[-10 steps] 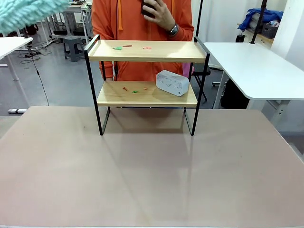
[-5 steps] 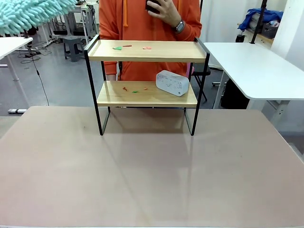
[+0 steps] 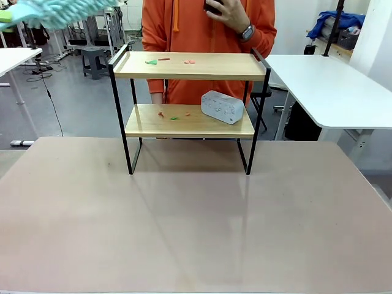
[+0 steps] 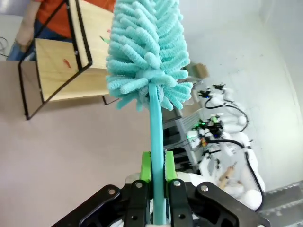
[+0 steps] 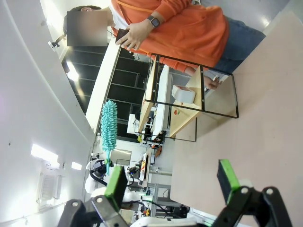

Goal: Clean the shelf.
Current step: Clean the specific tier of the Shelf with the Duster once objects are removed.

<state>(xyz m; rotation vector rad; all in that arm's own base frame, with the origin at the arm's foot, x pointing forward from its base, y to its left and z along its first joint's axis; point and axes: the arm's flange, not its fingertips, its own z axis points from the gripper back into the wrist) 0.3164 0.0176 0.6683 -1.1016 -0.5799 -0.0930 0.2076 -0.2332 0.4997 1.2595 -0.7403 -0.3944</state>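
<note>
The shelf [image 3: 190, 66] stands at the table's far side, with two wooden boards in a thin black frame. Small green, red and pink scraps [image 3: 151, 62] lie on its top board, and a few more scraps [image 3: 162, 114] on the lower one. High at the top left hangs a fluffy teal duster [image 3: 55, 11], blurred, left of the shelf and above its top board. My left gripper [image 4: 157, 163] is shut on the duster's teal handle [image 4: 156, 123], with the shelf [image 4: 61, 66] beyond the duster head. My right gripper [image 5: 171, 182] is open and holds nothing, far from the shelf [image 5: 189, 94].
A white box-shaped device [image 3: 222, 106] sits on the right of the lower board. A person in an orange hoodie [image 3: 208, 30] stands right behind the shelf holding a dark phone. The brown table [image 3: 184, 226] stretches in front. White tables [image 3: 331, 86] stand to the right.
The duster has swung to the right and a little up at the top left. The person behind the shelf has shifted to the right. The right gripper stays open.
</note>
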